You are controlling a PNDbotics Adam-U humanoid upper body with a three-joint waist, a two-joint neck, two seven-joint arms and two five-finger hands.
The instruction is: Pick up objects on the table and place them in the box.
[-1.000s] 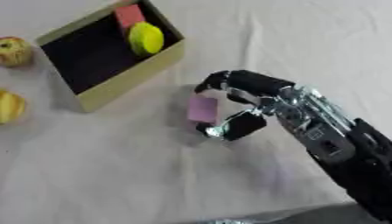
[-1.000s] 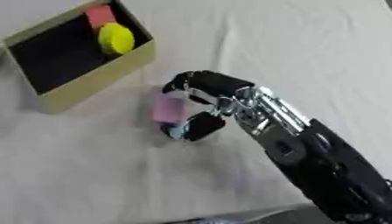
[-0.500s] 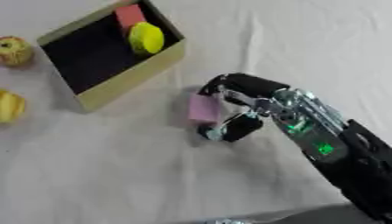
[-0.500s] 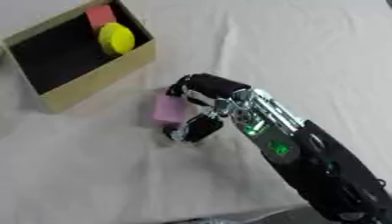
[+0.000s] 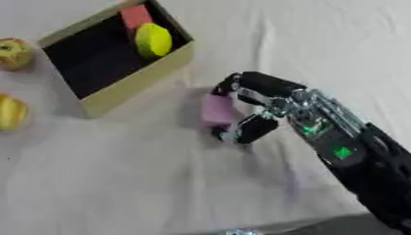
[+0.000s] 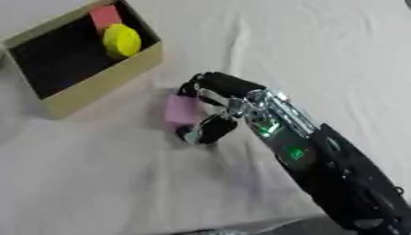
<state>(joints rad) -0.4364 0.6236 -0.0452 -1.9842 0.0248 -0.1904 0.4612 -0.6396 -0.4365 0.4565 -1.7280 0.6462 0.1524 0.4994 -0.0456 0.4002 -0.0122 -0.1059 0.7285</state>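
A pink block lies on the white cloth just right of the box's near corner. My right hand comes in from the lower right and curls round it, fingers over its top and thumb under its lower edge. The tan box with a black inside stands at the upper left and holds a red block and a yellow round piece in its far corner. Two yellow-red fruits lie left of the box: one higher, one lower. My left hand is out of view.
The white cloth covers the table, with folds running down its right half. A dark edge shows along the bottom right.
My right hand has stayed on the pink block, its fingers closing a little tighter round it. A green light now shows on the forearm.
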